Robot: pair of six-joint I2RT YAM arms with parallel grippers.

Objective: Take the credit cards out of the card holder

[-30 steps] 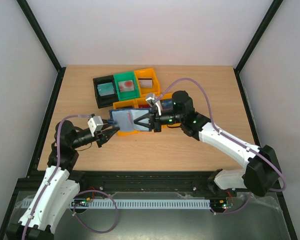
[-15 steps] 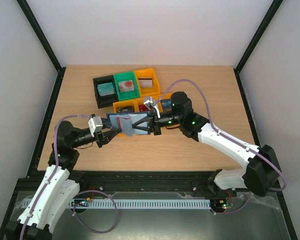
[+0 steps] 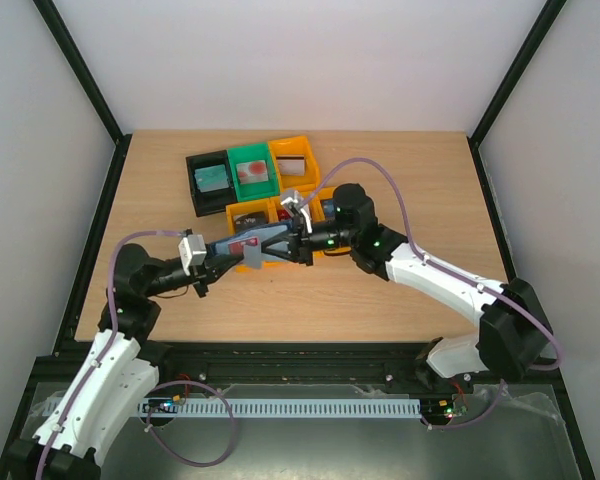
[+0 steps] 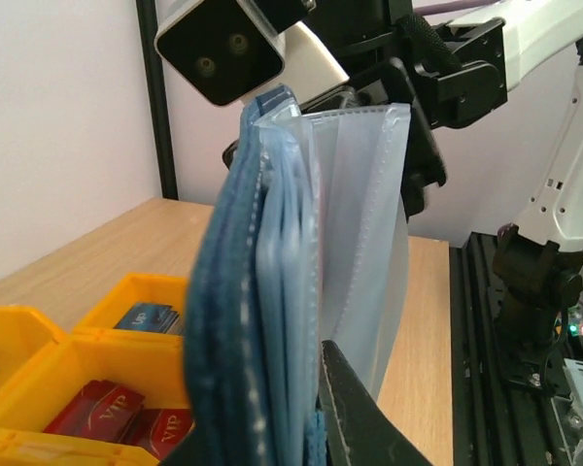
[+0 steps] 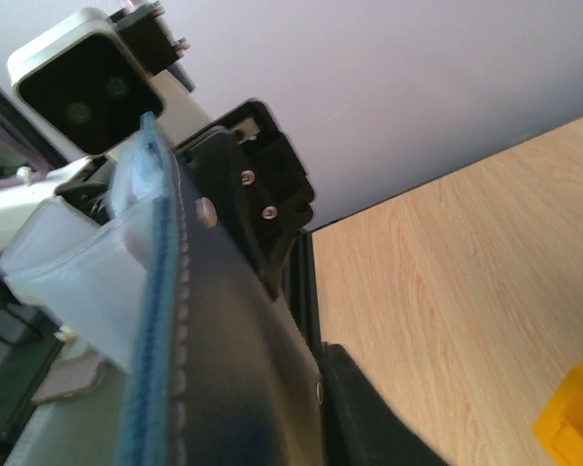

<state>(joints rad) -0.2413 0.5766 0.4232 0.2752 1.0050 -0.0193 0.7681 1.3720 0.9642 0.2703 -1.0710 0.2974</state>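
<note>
Hanging above the bench (image 3: 400,180) between both arms, the card holder (image 3: 250,243) is now seen almost edge-on from the top camera. A second ago it was spread flat and broad over the orange bins (image 3: 252,266). It has been tipped up onto its side, while the right arm has been drawn in towards the left.

The left pincer (image 3: 212,260) is closed on the left end of the card holder. The right pincer (image 3: 283,246) is partly open at its right end, so the holder is gripped firmly only from the left and touches nothing below.

In the left wrist view the navy cover is upright and the clear sleeves (image 4: 355,223) are fanned apart to its right. It cannot be told whether cards are left inside them, though a red patch (image 3: 242,243) shows on the holder from above.

Red cards (image 4: 107,413) and a blue card (image 4: 144,316) already lie in the orange compartments beneath. The turn is judged to be a way of exposing the sleeve openings, so that any remaining card can be reached or shaken out over those bins.
</note>
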